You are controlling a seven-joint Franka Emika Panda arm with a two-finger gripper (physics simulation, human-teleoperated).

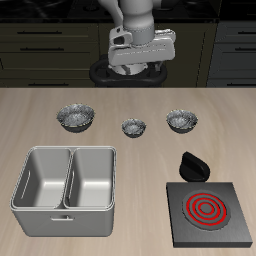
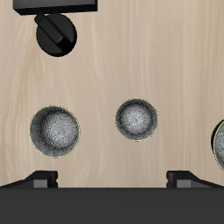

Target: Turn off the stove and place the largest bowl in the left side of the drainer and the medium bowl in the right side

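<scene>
The stove (image 1: 207, 212) is a black square plate near the table's front edge, its coil rings glowing red; its black knob (image 1: 193, 165) sits just behind it. Three silver crinkled bowls stand in a row farther back: the largest bowl (image 1: 76, 118), a tiny bowl (image 1: 134, 127) and the medium bowl (image 1: 182, 121). The grey two-compartment drainer (image 1: 30, 165) stands empty in front of the largest bowl. My gripper (image 1: 140, 66) hangs high above the back of the table, open and empty. The wrist view shows the knob (image 2: 55, 35), the medium bowl (image 2: 54, 131), the tiny bowl (image 2: 137, 120) and the largest bowl's edge (image 2: 219, 144).
Dark cabinets stand behind the table. The robot's base (image 1: 130, 74) is at the table's back edge. A strip of the stove (image 2: 57, 4) shows beyond the knob in the wrist view.
</scene>
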